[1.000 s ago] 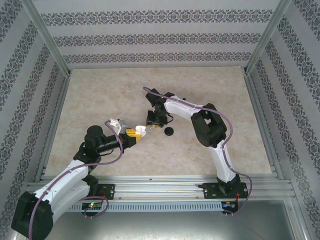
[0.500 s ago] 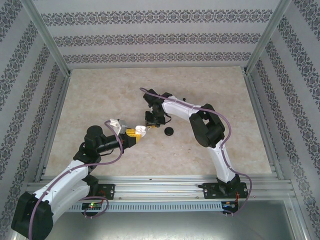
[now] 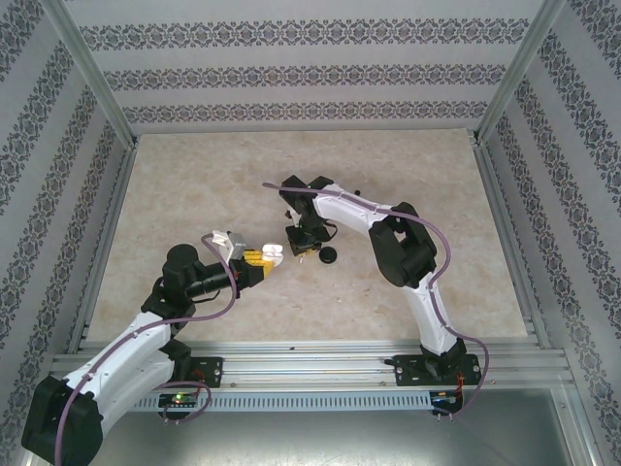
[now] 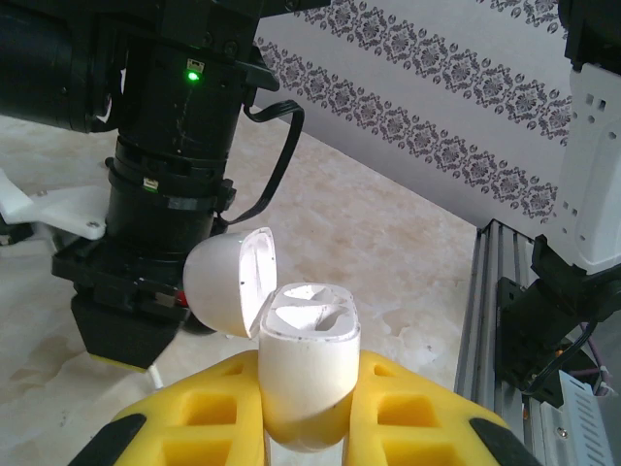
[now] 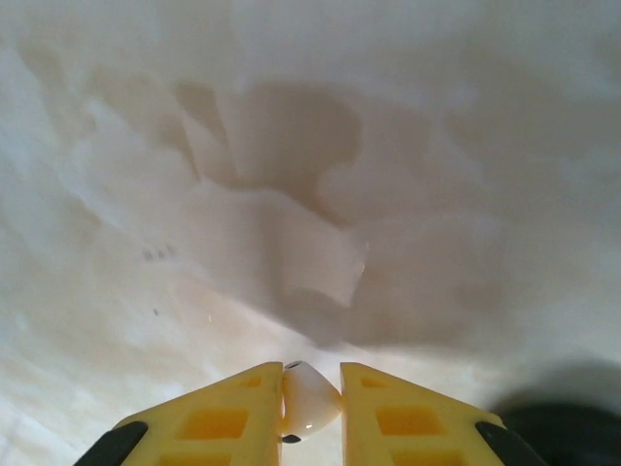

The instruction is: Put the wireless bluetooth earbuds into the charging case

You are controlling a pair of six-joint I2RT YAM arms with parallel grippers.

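Left wrist view: the left gripper point(image 4: 309, 408) is clamped around a white oval charging case point(image 4: 310, 340), upright with its lid flipped open and both wells bare. Over on the right wrist camera, the right gripper point(image 5: 311, 388) is pinched nearly closed on a small white earbud point(image 5: 309, 403). From above, a black round object point(image 3: 330, 255) sits on the beige marbled surface point(image 3: 194, 184) just beside the right gripper, with striped patterned wallpaper walls point(image 3: 310, 58) all round. Since a second ago the right gripper has swung slightly away from the case.
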